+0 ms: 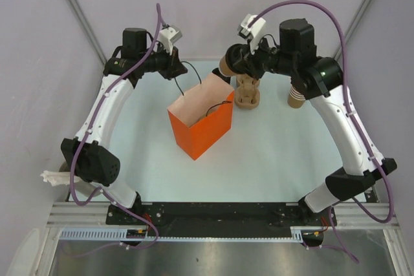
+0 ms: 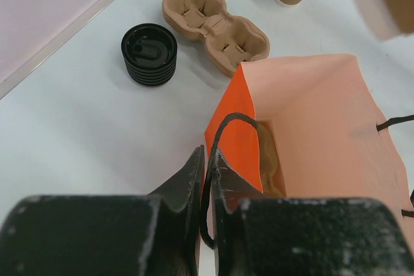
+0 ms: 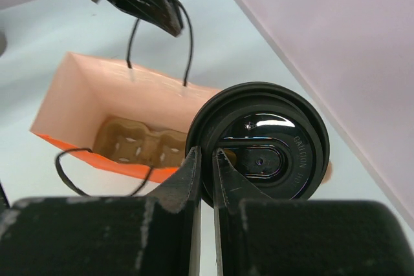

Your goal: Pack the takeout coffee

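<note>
left gripper (image 2: 207, 156): we see it pinched tight on the bag's black cord handle (image 2: 223, 121)
right gripper (image 3: 207, 155): clamped on the rim of the black lid (image 3: 265, 153)
cup (image 1: 226, 66): lidded, held off the table, just past the orange bag (image 1: 200, 130) far rim
bag contents: we see a cardboard carrier (image 3: 139, 143) on its floor

You're looking at a robot lab cell: plain lilac panels (image 1: 213, 4) on metal struts (image 1: 76, 8) enclose a white tabletop (image 1: 272, 159), and an aluminium rail (image 1: 77, 212) with a slotted cable duct (image 1: 97, 233) fronts it.
</note>
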You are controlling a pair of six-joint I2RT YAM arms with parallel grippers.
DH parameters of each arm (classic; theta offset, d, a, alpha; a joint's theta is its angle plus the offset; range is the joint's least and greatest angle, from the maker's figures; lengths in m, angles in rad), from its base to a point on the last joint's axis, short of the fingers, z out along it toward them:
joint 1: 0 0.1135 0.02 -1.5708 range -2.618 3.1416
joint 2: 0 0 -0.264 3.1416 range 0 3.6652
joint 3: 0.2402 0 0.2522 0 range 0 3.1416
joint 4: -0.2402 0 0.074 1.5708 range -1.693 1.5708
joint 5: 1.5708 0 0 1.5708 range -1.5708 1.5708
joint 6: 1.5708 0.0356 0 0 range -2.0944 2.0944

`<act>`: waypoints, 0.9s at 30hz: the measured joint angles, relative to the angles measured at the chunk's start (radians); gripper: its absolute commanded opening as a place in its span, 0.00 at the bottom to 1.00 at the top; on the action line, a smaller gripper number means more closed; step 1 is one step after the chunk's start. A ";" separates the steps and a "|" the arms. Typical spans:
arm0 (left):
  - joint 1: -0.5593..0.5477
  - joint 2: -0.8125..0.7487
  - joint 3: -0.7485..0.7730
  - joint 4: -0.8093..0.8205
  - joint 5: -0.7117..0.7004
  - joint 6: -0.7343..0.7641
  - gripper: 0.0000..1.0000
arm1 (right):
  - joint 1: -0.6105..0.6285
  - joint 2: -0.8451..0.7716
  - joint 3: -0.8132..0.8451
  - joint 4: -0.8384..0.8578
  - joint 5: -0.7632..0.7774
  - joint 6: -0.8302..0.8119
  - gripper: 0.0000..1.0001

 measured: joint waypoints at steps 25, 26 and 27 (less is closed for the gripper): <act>-0.018 0.000 0.000 0.014 -0.105 -0.003 0.11 | 0.167 0.433 0.291 -0.243 0.022 0.103 0.00; -0.018 0.000 0.000 0.014 -0.107 -0.004 0.11 | 0.167 0.444 0.295 -0.249 0.024 0.105 0.00; -0.018 0.000 0.000 0.014 -0.111 -0.005 0.11 | 0.167 0.453 0.296 -0.255 0.025 0.107 0.00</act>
